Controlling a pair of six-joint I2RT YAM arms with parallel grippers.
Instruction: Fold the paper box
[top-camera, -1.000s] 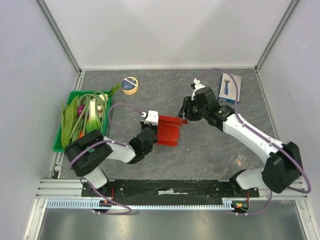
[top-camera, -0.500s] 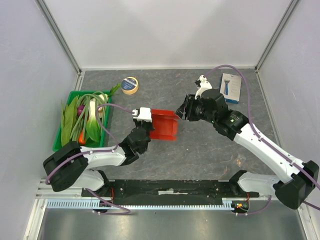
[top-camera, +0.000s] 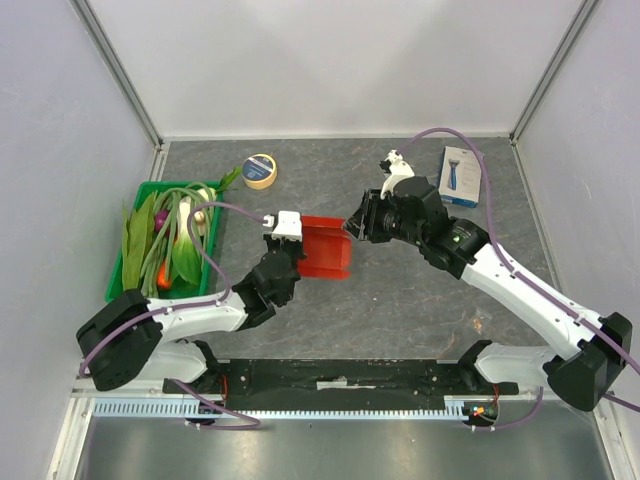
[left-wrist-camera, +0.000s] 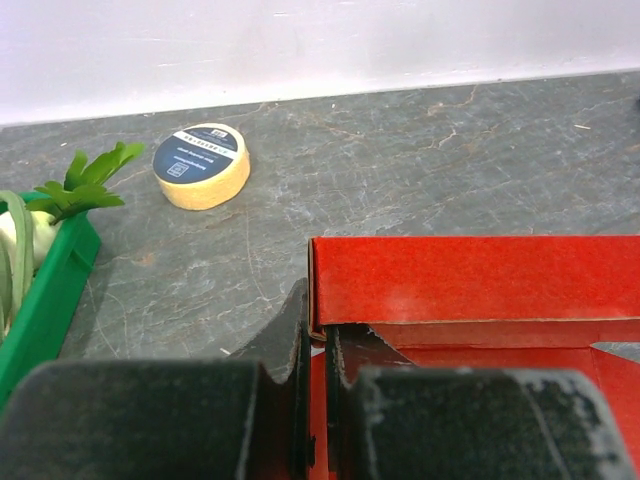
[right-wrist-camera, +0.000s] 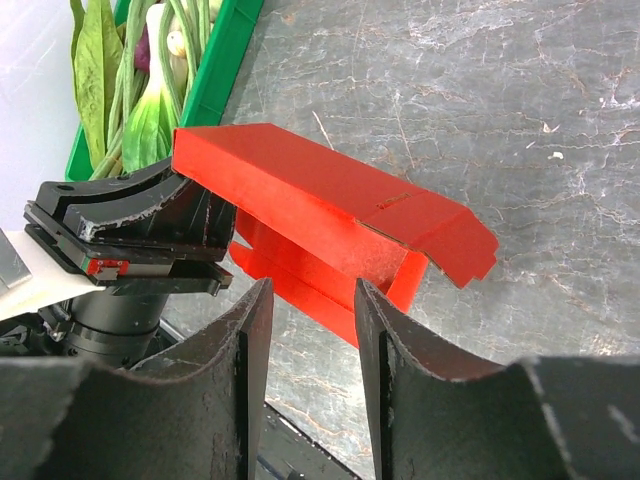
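Left wrist view: left tool (left-wrist-camera: 315, 350) is clamping paper box (left-wrist-camera: 470, 280) wall near surface (top-camera: 400, 300) centre; right tool (right-wrist-camera: 310, 292) is waiting released alongside. Box is prob. handling light, thin, crease-prone; grip flap edges.

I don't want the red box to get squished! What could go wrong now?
1. The left gripper pinches just one thin edge of the glossy red cardboard box. The box could twist or slip out if it gets pushed.
2. The right gripper is open, close to the box's loose end flap. If it closes or pushes crookedly, it might crumple the flap instead of folding it neatly.
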